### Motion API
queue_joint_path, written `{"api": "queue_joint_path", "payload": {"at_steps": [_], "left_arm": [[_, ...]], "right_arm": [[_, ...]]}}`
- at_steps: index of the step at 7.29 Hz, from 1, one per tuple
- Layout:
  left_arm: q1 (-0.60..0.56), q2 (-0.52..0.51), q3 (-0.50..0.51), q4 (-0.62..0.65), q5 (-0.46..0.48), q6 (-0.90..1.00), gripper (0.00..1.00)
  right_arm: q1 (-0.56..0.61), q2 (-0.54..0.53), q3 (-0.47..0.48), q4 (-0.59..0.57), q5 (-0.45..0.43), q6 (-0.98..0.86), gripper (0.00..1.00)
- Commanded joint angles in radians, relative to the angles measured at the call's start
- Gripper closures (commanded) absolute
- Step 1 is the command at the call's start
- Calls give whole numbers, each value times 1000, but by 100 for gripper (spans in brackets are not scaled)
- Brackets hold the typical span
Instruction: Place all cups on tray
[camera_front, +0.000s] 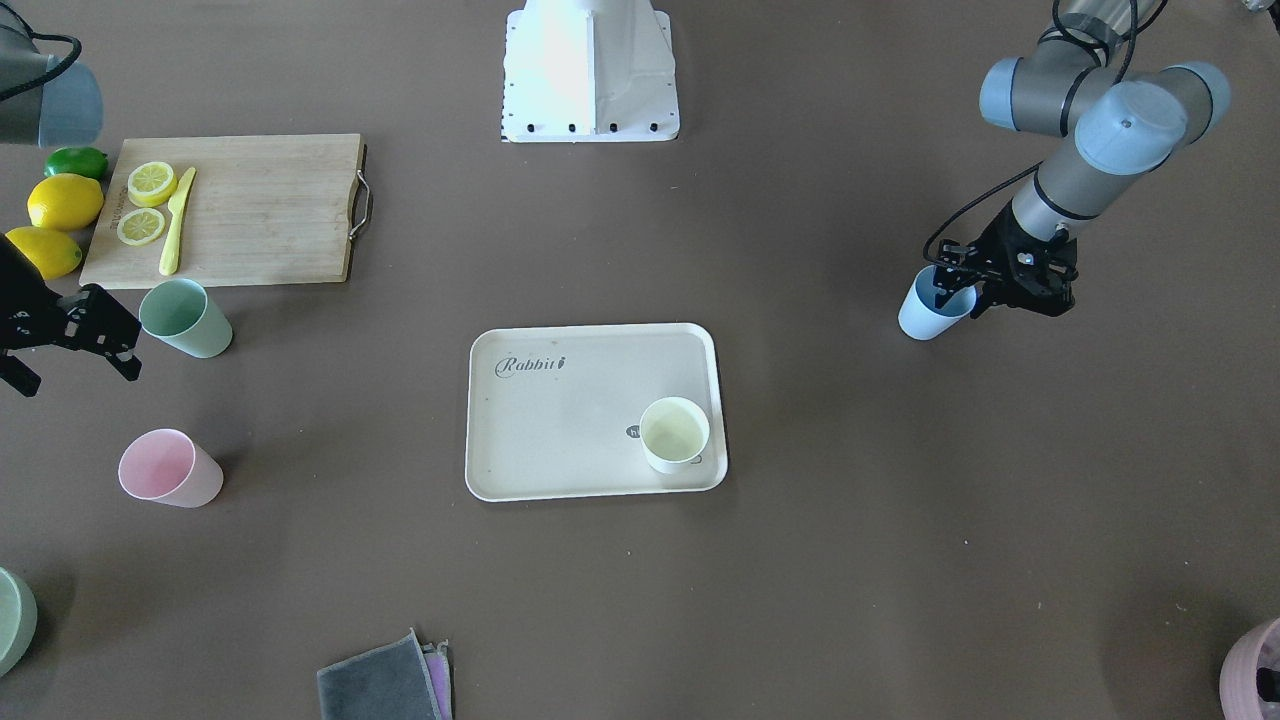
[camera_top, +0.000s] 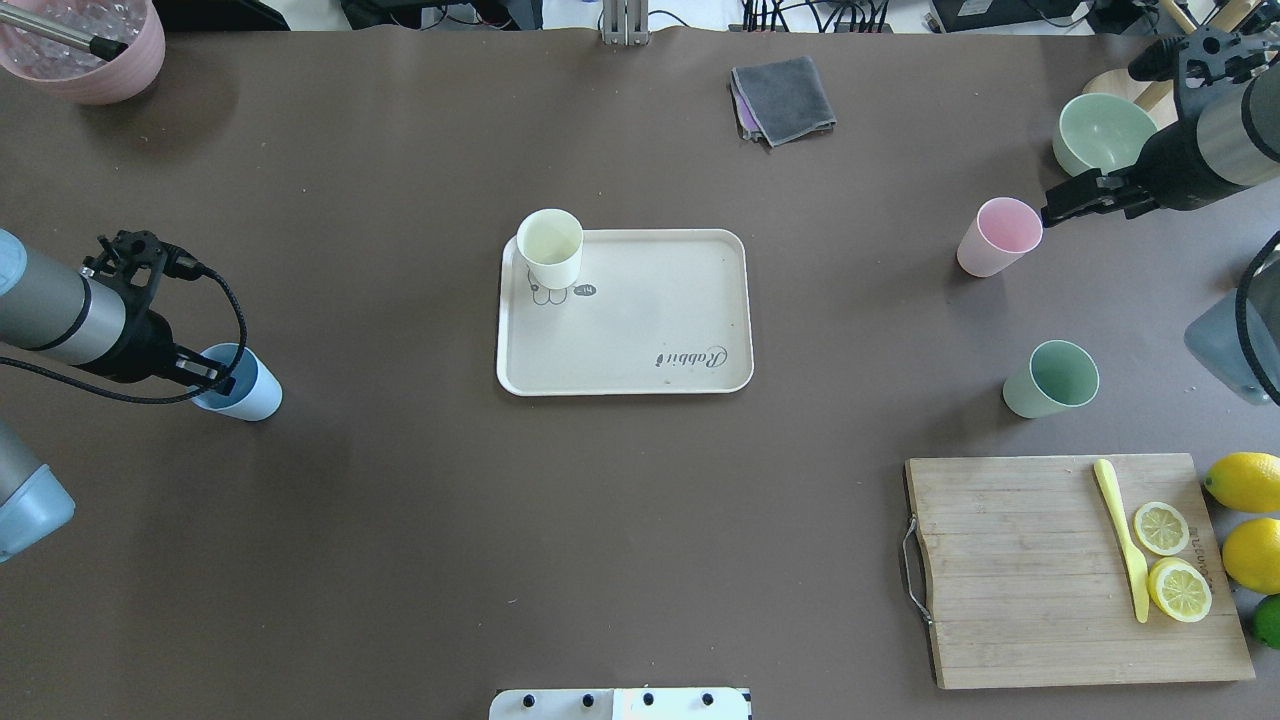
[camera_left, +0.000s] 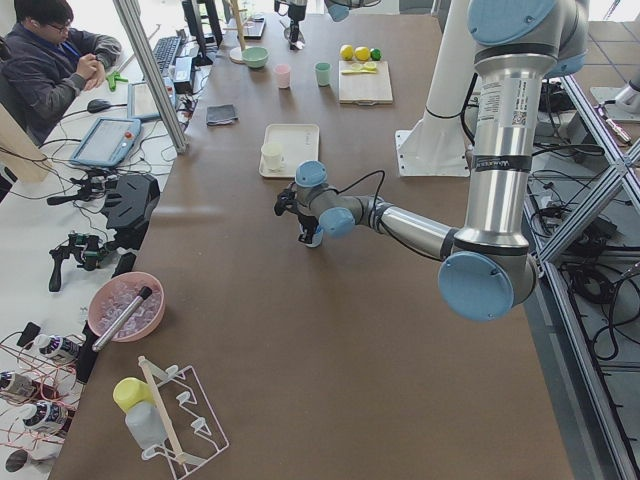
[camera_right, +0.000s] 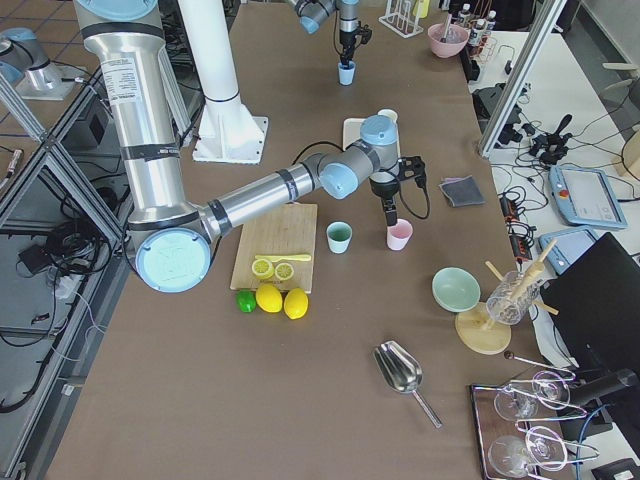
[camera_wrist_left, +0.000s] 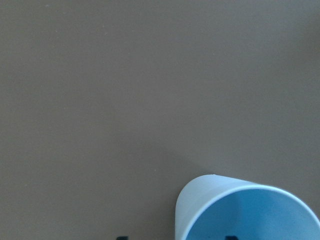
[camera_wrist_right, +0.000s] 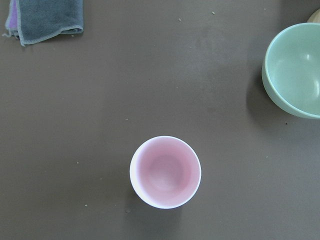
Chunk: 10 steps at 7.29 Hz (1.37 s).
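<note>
The cream "Rabbit" tray (camera_front: 560, 460) lies mid-table, also in the overhead view (camera_top: 650, 300). A cream cup (camera_front: 674, 433) stands upright in one corner of it. A blue cup (camera_top: 250, 392) stands on the table on my left side. My left gripper (camera_top: 215, 372) is closing and low at it; its fingertips straddle the rim, which shows in the left wrist view (camera_wrist_left: 240, 210). A pink cup (camera_top: 998, 235) and a green cup (camera_top: 1052, 378) stand on the table on my right. My right gripper (camera_top: 1060, 208) is open and empty, hovering over the pink cup (camera_wrist_right: 165, 171).
A wooden cutting board (camera_top: 1050, 580) with lemon slices and a yellow knife lies at the near right, with whole lemons (camera_top: 1245, 482) beside it. A green bowl (camera_top: 1103, 133) stands behind the pink cup. A folded grey cloth (camera_top: 782, 98) and a pink bowl (camera_top: 85, 45) are at the far edge.
</note>
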Motion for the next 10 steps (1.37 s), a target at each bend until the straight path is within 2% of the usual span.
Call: {"api": "queue_joint_path", "payload": {"at_steps": [1,3,5,6,8,9,10], "left_arm": [[-1,-54,-7,17,-12,-5,100],[-2,-208,-5,155,-41,-25,100],[40,-379,6,286,-34,-172,100],[85,-399,13,290,-28,-222,100],[170,-543,131,285,76,-319,100],[177,-600,186,282,86,-335,100],[182,-613,208,281,87,-350,100]], "right_arm": [[0,0,0,0,0,-1,0],[0,0,0,0,0,0,0],[0,0,0,0,0,2,0],[0,-2,-2,0,0,2,0],[0,-3,-2,0,0,0,0],[0,-3,-2,0,0,2,0],[0,-5,-2,0,0,2,0]]}}
